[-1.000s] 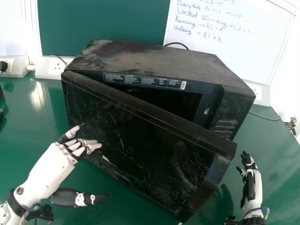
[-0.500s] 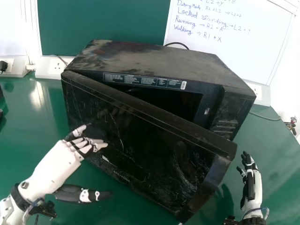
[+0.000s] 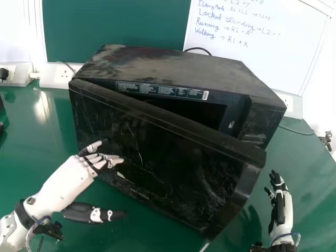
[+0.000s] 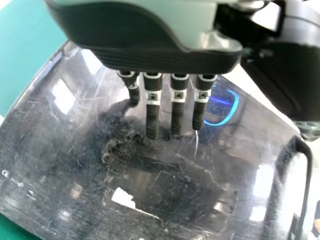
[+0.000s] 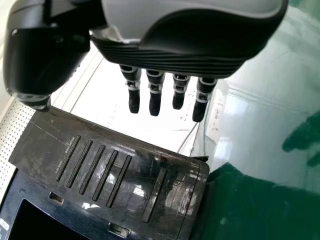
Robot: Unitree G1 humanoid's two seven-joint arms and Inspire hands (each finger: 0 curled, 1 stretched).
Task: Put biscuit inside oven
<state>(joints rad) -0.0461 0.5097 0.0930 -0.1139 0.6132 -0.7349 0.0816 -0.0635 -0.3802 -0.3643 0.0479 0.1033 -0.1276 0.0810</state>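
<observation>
Plainly, the oven (image 3: 168,65) sits towards the far side of the desk (image 3: 31,157), its door (image 3: 173,173) hinged at the left and swung partly out, so that the dark cavity (image 3: 194,113) can be seen behind the door's top edge. Where the biscuit is I cannot tell.

The left hand (image 3: 81,169) is at the left part of the door's outer face, fingers (image 4: 151,120) released and straight, thumb (image 3: 94,214) spread away; whether they touch the door I cannot tell. The right hand (image 3: 282,210) stands above the desk, to the right of the door's free edge (image 3: 231,205), its fingers (image 5: 155,102) also straight and holding nothing.

The step in hand looks like pushing the door shut, which puts the task at a late stage. The main risk is the left hand's push: pressing on that outer face should drive the door towards shut, but a hard push might slide the whole oven. If the door swings wider instead, it could run into the left hand and forearm, which lie in its path. With the gap as it is, a hand carrying a biscuit could knock the free edge and drop it, but the door is now being shut, not opened further.
</observation>
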